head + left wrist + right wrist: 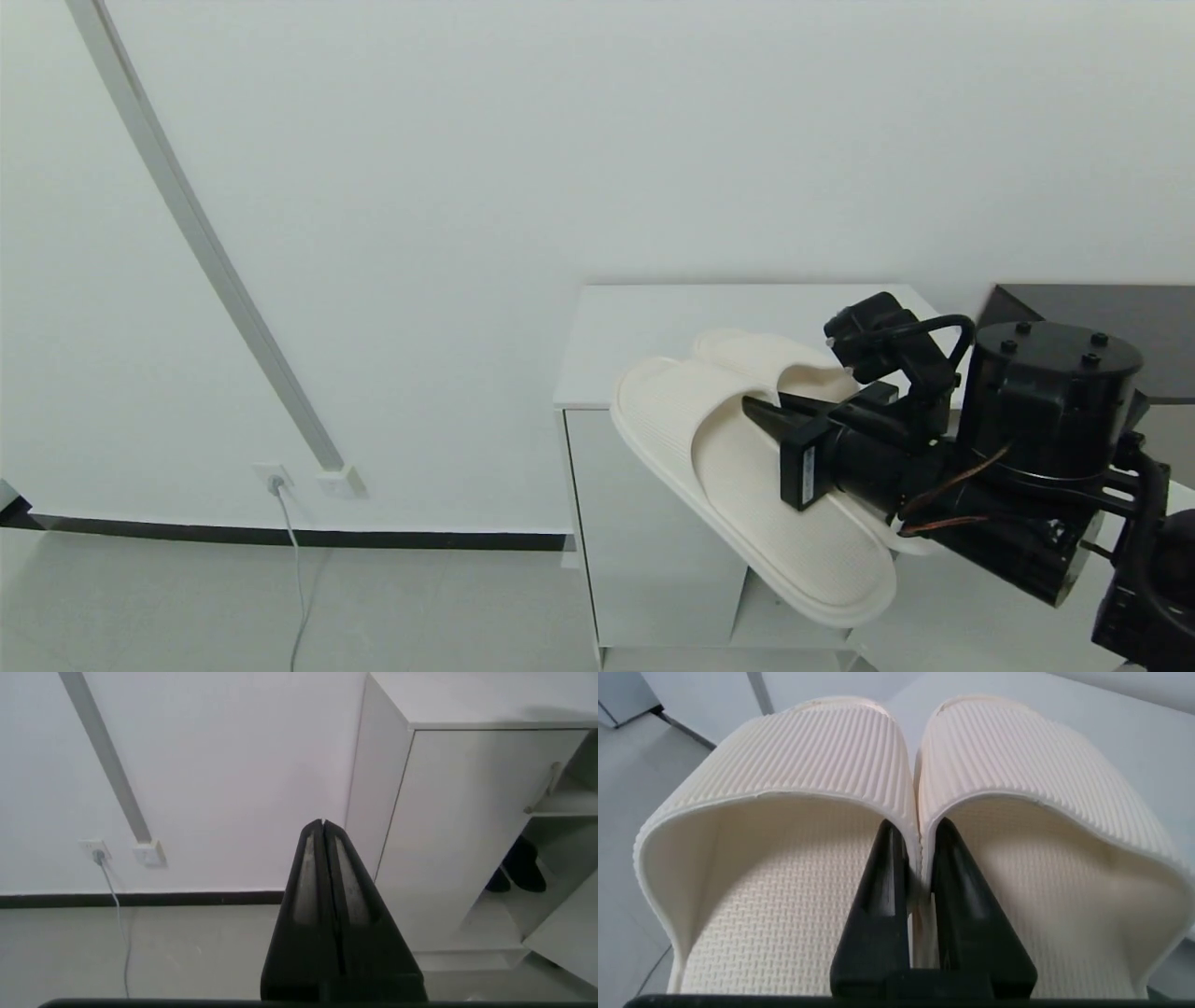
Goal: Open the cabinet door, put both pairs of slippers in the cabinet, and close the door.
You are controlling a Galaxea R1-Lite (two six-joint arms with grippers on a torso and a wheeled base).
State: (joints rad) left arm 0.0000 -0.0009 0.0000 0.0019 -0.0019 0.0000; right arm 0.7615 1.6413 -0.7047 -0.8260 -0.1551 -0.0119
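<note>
We pinch cream slippers (738, 467) in our right claw (758, 411) before the white cabinet (653, 523) against the wall (467, 187); our left claw (322, 827) is pressed together.

The matte-black right arm (868, 462) has a screw-topped cylindrical joint (1050, 401), a looped black cable (936, 321) and orange wires (962, 481).
</note>
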